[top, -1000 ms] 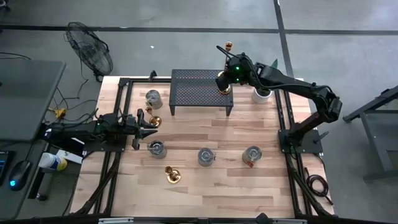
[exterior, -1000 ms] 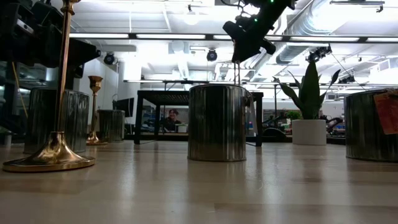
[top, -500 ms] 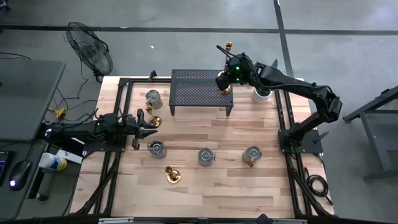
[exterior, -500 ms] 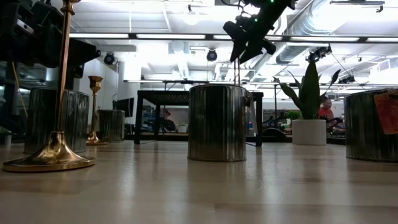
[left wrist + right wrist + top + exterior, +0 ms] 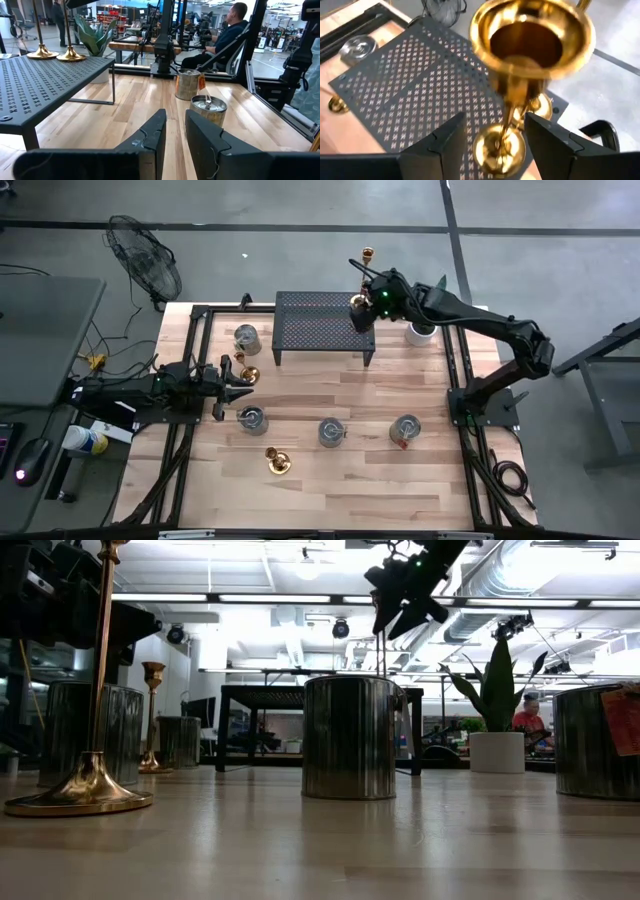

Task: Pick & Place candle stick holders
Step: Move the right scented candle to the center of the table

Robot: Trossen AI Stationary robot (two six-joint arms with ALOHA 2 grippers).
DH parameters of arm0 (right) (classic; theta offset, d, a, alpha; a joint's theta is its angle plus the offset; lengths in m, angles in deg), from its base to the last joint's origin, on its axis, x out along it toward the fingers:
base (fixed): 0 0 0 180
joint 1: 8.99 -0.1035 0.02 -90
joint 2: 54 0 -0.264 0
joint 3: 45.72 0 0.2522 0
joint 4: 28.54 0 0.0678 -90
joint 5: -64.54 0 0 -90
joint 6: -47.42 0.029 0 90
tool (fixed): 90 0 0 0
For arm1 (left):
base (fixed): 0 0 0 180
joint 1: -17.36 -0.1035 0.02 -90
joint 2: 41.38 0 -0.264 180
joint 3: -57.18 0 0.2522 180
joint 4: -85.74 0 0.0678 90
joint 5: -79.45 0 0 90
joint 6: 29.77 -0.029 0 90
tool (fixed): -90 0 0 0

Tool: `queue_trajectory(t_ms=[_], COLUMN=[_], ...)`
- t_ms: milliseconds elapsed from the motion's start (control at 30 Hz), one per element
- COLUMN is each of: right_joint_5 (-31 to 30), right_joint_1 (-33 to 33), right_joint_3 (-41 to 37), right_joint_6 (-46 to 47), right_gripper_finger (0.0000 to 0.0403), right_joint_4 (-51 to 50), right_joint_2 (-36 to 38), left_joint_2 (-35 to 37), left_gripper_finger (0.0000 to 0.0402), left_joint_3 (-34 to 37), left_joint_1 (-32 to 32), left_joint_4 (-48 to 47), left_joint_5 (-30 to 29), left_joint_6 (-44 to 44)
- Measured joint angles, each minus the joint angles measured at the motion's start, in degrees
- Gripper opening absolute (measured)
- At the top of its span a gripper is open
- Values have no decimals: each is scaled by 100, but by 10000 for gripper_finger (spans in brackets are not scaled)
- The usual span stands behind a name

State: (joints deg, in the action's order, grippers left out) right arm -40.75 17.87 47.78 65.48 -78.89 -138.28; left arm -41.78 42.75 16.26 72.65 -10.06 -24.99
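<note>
Right gripper (image 5: 360, 308) was seen above the far right corner of the black perforated shelf (image 5: 318, 326), its fingers (image 5: 551, 142) spread apart with a gold candlestick (image 5: 520, 75) standing between them, its base resting on the shelf directly below the gripper. No finger was seen touching the stem, so the candlestick was not clamped. A second candlestick (image 5: 367, 255) was seen just beyond the gripper, leaning out past the far edge of the shelf in the overhead view; in the left wrist view two gold bases (image 5: 55, 53) were seen side by side at that corner of the shelf. A white pot with a green plant (image 5: 421, 332) was placed just beside the gripper, off the shelf's right end.

Left gripper (image 5: 243, 385) was held low over the near left part of the wooden table (image 5: 330, 480), well apart from the right gripper, with its fingers (image 5: 152, 140) drawn nearly together and nothing between them. A third candlestick (image 5: 243, 370) was stood just beside it, and a fourth (image 5: 276, 460) was stood nearer the front edge. Several metal cans (image 5: 331, 430) were set in a row across the table in front of the shelf.
</note>
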Motion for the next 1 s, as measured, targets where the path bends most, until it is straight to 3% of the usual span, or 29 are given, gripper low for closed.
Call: queue_trajectory(t_ms=[200, 500, 1000], right_joint_5=[-50, 450, 1019], right_joint_1=[-113, -154, -539], right_joint_3=[0, 0, -249], right_joint_6=[109, 23, -1954], right_gripper_finger=[193, 193, 193], right_joint_4=[-552, -1372, -2014], right_joint_2=[212, 435, 1306], left_joint_2=[0, 0, 0], left_gripper_finger=[72, 72, 72], left_joint_3=[0, 0, 0], left_joint_1=[0, 2, 2], left_joint_4=[1, 2, 0], left_joint_5=[1, 0, 0], left_joint_6=[0, 0, 0])
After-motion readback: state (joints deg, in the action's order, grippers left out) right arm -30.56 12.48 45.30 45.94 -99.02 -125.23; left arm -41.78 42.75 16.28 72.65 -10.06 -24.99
